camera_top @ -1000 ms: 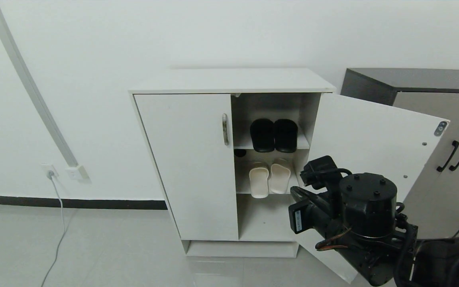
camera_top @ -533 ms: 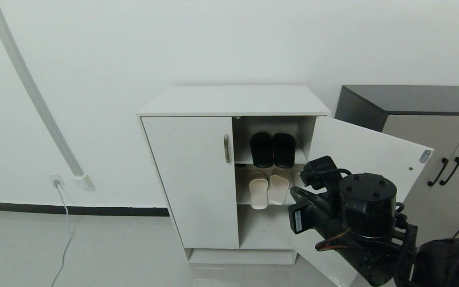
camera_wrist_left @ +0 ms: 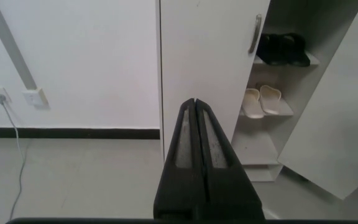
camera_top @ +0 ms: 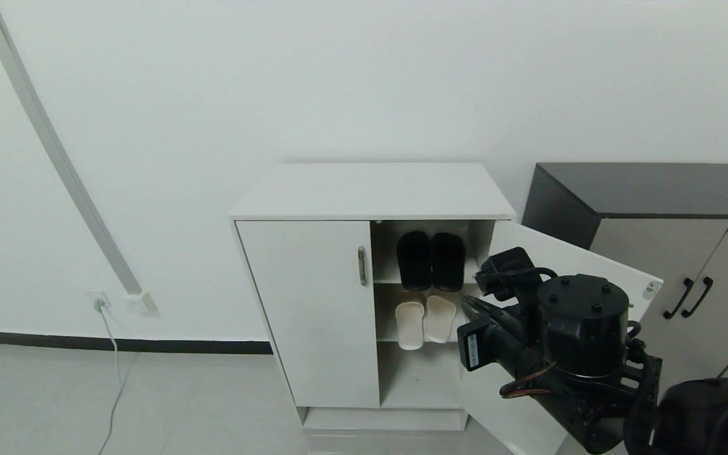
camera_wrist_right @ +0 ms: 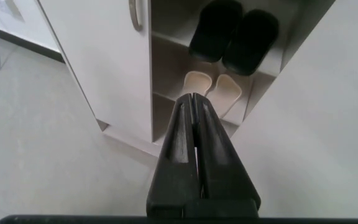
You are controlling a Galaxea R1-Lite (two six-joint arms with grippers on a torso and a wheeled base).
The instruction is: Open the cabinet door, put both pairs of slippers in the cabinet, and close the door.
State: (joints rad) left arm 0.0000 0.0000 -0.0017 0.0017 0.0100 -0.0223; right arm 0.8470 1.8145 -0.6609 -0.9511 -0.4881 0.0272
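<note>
Fingers of the right tool (camera_wrist_right: pixel 193 102) are pressed flat together with nothing between them. The tool is aimed at the open half of the cabinet (camera_top: pixel 370 189), short of the shelves. The right arm (camera_top: pixel 582 341) is raised in front of the swung-out right door (camera_wrist_left: pixel 331 106), and in the head view its bulk covers the door's middle and the opening's right edge. The left tool (camera_wrist_left: pixel 195 106) is likewise closed and empty. It is held above the floor (camera_top: pixel 149 411), pointing at the shut left door (camera_top: pixel 307 309) from well back.

Both pairs are inside the cabinet. The black slippers (camera_top: pixel 416 260) lie side by side on the upper shelf, and the cream slippers (camera_top: pixel 409 323) lie side by side on the shelf below, heels toward the opening. A metal handle (camera_top: pixel 362 265) runs upright along the left door's inner edge.

To the right stands a grey cabinet (camera_top: pixel 648 189) with two black handles (camera_top: pixel 686 297), and the open door's free edge swings out in front of it. On the wall to the left a grey conduit (camera_top: pixel 54 145) slants down to a socket (camera_top: pixel 97 298). From it a cable (camera_top: pixel 114 379) trails across a black baseboard (camera_top: pixel 181 345) to the floor.
</note>
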